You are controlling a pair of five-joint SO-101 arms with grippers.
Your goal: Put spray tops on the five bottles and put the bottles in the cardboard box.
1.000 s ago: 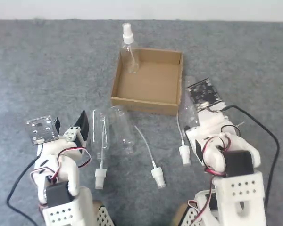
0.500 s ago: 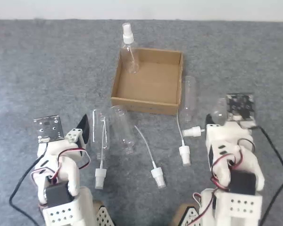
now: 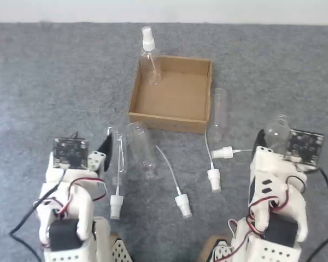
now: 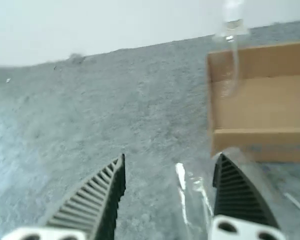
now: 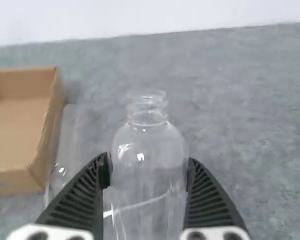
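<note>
My right gripper (image 5: 147, 169) is clamped on an uncapped bottle (image 5: 147, 135) at the high view's right, mid-height; its slick wall could twist or slip once a spray top (image 3: 224, 153) is pushed in. My left gripper (image 4: 171, 165) hangs spread wide at lower left over a lying bottle (image 3: 118, 153), well clear of it. A third bottle (image 3: 219, 113) lies along the cardboard box (image 3: 169, 121) at centre top; a capped bottle (image 3: 150, 63) stands in its upper-left corner.

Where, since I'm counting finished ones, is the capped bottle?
In the high view the capped bottle stands upright at the far left corner of the box, apparently just inside it.
</note>
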